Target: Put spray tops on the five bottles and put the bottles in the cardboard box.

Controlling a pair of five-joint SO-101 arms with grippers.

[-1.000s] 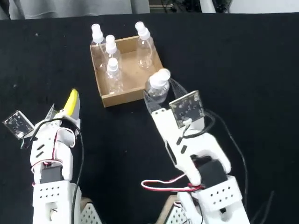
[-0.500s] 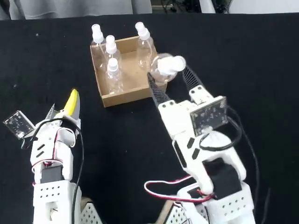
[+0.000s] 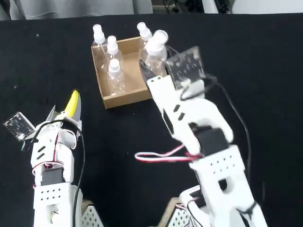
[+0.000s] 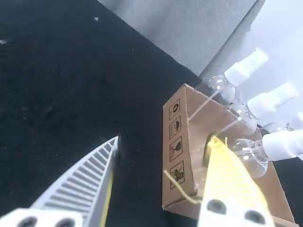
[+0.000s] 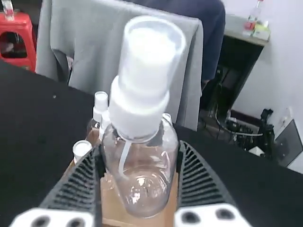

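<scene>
The clear plastic bottle with a white spray top hangs upright over the brown cardboard box, at its 3 o'clock edge, clamped in the right gripper. Four more spray-topped bottles stand inside. At the box's 7 o'clock, above the black table, the left gripper has its jaws apart, holding nothing.

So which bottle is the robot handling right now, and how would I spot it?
Find the cardboard box on the black table. At its right side, one clear bottle is clamped between black fingers. The other four stand free in the box.
</scene>
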